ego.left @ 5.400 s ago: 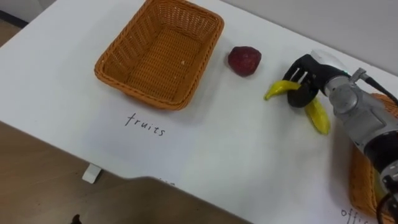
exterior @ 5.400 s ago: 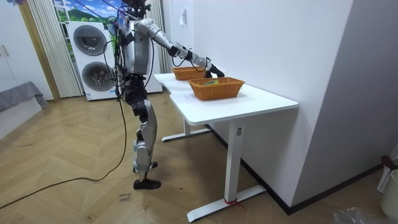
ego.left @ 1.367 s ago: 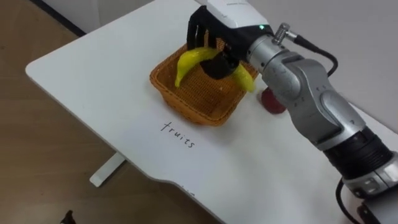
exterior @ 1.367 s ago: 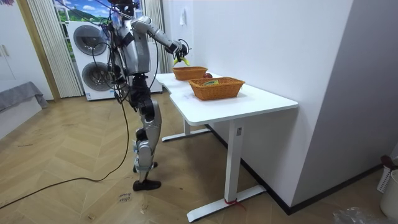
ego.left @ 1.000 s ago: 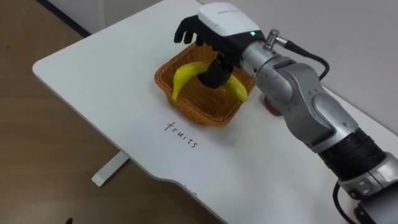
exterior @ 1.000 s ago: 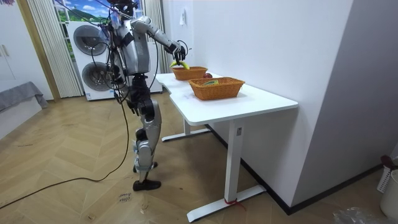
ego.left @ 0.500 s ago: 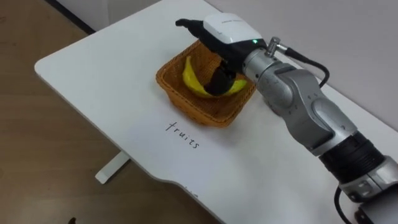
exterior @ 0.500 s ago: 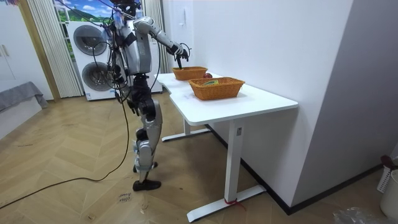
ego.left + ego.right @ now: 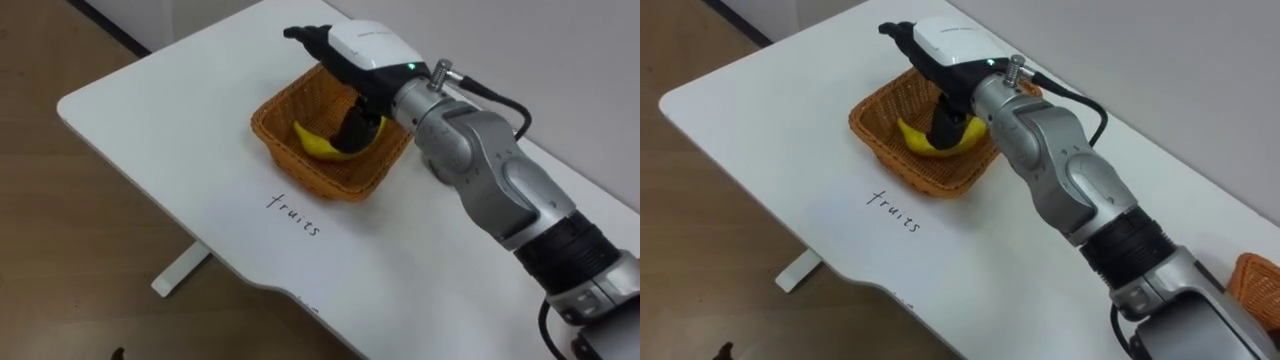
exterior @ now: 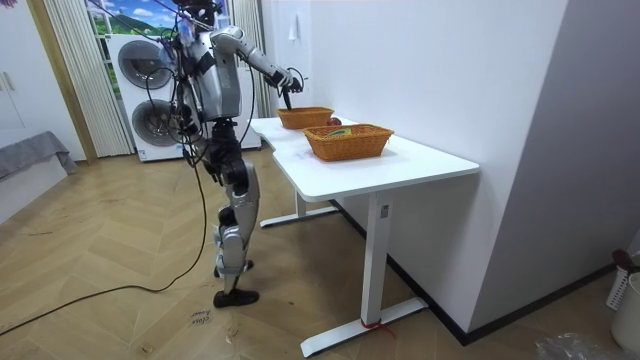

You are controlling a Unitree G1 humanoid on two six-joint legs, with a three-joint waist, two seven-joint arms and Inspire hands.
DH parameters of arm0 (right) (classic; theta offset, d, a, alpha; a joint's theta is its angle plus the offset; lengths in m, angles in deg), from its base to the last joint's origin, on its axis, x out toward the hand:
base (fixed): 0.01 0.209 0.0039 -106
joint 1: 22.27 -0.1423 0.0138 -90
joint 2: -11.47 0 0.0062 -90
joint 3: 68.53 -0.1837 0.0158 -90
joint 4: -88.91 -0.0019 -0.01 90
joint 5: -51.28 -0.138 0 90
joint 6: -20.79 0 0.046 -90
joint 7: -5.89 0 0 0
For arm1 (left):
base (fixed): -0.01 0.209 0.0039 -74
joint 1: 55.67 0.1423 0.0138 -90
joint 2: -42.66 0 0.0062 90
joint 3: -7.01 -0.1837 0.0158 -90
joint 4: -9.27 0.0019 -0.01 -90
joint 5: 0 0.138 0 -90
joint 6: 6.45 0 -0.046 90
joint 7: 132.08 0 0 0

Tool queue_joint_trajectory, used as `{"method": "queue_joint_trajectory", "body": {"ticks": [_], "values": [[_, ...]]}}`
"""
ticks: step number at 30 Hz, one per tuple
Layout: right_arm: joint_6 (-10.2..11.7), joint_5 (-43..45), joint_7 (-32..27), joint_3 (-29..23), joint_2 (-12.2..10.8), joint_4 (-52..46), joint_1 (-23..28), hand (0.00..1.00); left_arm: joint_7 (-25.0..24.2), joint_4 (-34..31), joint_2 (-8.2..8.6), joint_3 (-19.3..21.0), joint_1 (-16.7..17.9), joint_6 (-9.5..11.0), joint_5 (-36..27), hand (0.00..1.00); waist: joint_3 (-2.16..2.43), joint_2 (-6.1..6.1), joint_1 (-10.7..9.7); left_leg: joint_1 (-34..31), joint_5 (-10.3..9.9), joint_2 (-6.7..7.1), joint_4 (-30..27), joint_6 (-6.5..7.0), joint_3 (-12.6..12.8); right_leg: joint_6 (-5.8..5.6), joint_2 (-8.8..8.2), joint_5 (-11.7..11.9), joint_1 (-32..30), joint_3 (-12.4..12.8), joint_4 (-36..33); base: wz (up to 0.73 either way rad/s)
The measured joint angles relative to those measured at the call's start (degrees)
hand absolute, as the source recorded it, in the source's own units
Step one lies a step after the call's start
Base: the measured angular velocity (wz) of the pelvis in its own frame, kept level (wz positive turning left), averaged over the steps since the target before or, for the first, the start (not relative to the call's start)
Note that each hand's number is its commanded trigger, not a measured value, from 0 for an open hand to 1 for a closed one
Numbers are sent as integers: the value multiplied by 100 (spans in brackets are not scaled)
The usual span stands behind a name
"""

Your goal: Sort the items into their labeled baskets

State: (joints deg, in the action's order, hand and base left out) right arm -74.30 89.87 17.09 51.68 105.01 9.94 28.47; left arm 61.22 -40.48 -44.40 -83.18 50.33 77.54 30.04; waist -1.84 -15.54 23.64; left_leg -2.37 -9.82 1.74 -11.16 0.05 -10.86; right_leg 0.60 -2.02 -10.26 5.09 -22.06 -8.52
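A yellow banana [image 9: 316, 146] lies in the woven fruit basket [image 9: 322, 181] near the table's left end. My right hand [image 9: 358, 48] hovers over the basket, open, fingers stretched out toward the far side and the dark thumb hanging down just above the banana. Nothing is between its fingers. In the room view the robot stands at the table's far end with its right hand [image 10: 287, 84] raised over the far basket [image 10: 305, 118].
A second woven basket [image 9: 1254, 276] stands at the table's right; in the room view it is the nearer basket [image 10: 348, 142]. A handwritten label [image 9: 294, 214] marks the white table [image 9: 150, 110] in front of the fruit basket. The table's edge runs close on the left and front.
My right hand has straightened its fingers and let go of the banana, which dropped from the hand into the fruit basket. The hand stays above the basket.
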Motion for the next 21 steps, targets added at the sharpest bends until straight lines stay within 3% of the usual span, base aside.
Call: {"method": "queue_joint_trajectory", "body": {"ticks": [7,11,14,21], "values": [[8,-83,-89,-141,32,-45,0,0,27,-93,3,7,59,-115,9,0,18,-1,-166,7,-1,10,-58,-1,0,0,-2,0,43,8,-1,0],[79,-520,-214,-589,156,-48,72,0,96,-78,25,69,108,-111,13,0,14,27,-305,26,0,12,-79,-2,-1,0,-4,0,88,-1,0,2],[212,-725,-463,-1001,274,41,350,0,125,-78,45,84,132,-104,6,0,-13,98,-368,99,0,17,-78,-1,20,0,-17,1,163,-8,-5,-2],[190,-1520,-946,-1644,351,558,781,0,149,-78,168,100,285,-113,-28,0,23,307,-656,195,4,10,-51,6,165,-1,-29,1,183,144,-12,-12]]}}
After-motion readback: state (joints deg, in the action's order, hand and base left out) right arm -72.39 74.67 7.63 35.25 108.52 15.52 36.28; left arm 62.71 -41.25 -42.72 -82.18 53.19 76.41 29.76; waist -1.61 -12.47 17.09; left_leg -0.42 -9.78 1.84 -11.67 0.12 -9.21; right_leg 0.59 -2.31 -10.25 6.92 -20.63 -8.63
